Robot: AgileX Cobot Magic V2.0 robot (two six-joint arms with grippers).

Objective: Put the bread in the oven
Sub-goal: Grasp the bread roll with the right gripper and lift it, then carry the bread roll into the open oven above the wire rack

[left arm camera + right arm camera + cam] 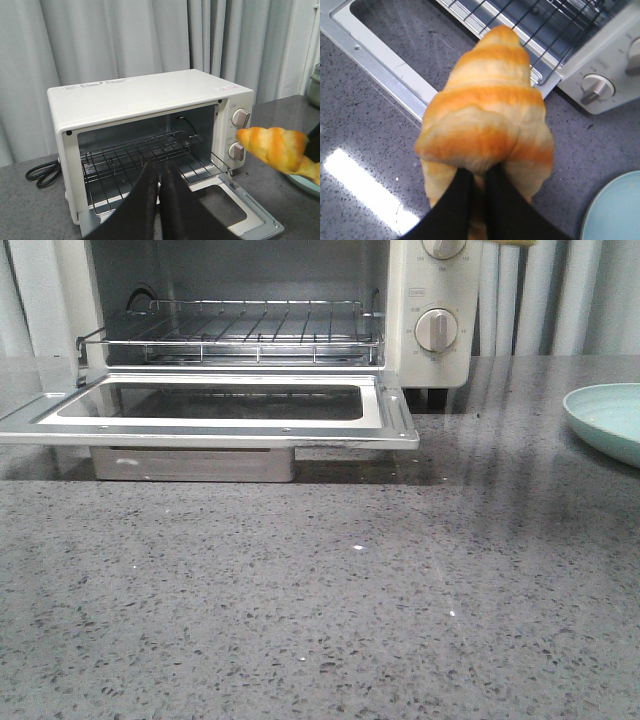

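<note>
Left pincer (160,192) fingers pressed together, holding nothing, raised above the surface; right pincer (476,192) clamped on the bread (487,120), also held aloft.

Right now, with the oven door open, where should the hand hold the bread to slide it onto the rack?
I would grip the bread at its broad end, from the side away from the oven, as the right hand does: the tapered tip then points at the wire rack and should enter first.

Even, soft indoor light. Bright glare streaks on the countertop (365,187); the bread (487,125) is close and blurred; dark shadow under the oven door (215,405).
</note>
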